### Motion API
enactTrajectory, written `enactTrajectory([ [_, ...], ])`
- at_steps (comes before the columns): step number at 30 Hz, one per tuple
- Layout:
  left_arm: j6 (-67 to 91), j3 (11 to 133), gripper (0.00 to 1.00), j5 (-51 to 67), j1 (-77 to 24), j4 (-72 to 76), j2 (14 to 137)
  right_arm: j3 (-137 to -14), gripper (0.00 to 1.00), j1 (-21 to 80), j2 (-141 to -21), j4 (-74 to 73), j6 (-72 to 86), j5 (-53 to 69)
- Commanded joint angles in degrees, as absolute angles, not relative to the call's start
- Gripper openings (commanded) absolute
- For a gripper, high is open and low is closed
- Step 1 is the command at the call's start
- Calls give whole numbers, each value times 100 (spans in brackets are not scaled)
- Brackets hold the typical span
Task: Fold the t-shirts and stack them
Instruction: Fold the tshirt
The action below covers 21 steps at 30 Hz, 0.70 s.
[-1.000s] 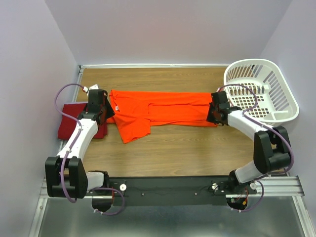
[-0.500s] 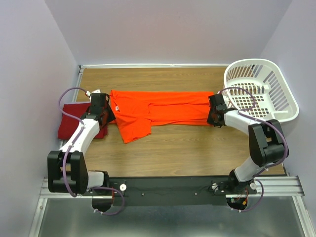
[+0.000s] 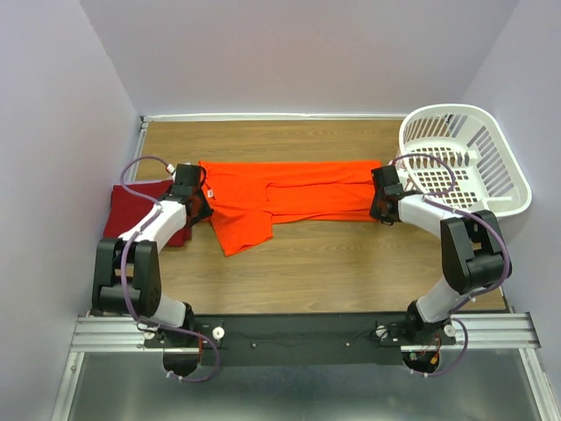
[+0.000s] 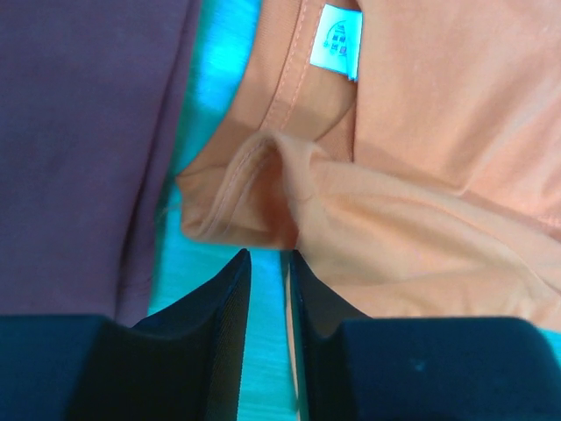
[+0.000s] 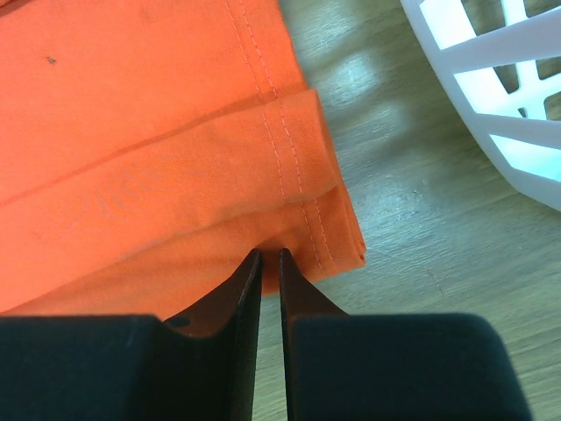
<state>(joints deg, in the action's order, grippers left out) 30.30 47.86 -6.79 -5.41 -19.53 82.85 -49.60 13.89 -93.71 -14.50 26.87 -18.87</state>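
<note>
Tension along the length of the orange shirt (image 3: 289, 197) is what this pose seems meant to give you. It lies as a long band across the far half of the table (image 3: 333, 259), collar to your left and hem to your right, with one sleeve flap hanging toward you near the left end.

Your left gripper (image 4: 267, 256) sits at the collar end with its jaws drawn narrow. A raised ridge of collar seam runs right up to the tips, which are still closing and have not pinched the fold yet. The white neck label (image 4: 337, 41) lies just beyond it.

Your right gripper (image 5: 270, 254) is at the opposite end, jaws almost together, with the double-stitched hem corner running in between the tips. Holding both ends, once the left jaws have closed too, would let you lift or carry the band without it sagging into a heap.

The crimson shirt (image 3: 131, 215) is already a folded block at the left edge of the table, just beside your left arm and clear of the orange cloth. That looks like the stack base, so the orange one has to end up on top of it.

The laundry basket (image 3: 456, 110) stands at the far right corner, close to your right wrist, so watch that any swing does not clip its rim.
</note>
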Motion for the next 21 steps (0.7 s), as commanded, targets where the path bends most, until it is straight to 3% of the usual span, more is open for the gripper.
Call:
enactTrajectory([
  [1, 3190, 5088, 30, -843, -580, -1828, 8586, -4966, 19, 1283, -9606, -1652, 2602, -2294],
  [21, 3120, 5221, 22, -1784, -308, -2223, 9686, -4913, 18, 1292, -9466, -1925, 2523, -2601],
])
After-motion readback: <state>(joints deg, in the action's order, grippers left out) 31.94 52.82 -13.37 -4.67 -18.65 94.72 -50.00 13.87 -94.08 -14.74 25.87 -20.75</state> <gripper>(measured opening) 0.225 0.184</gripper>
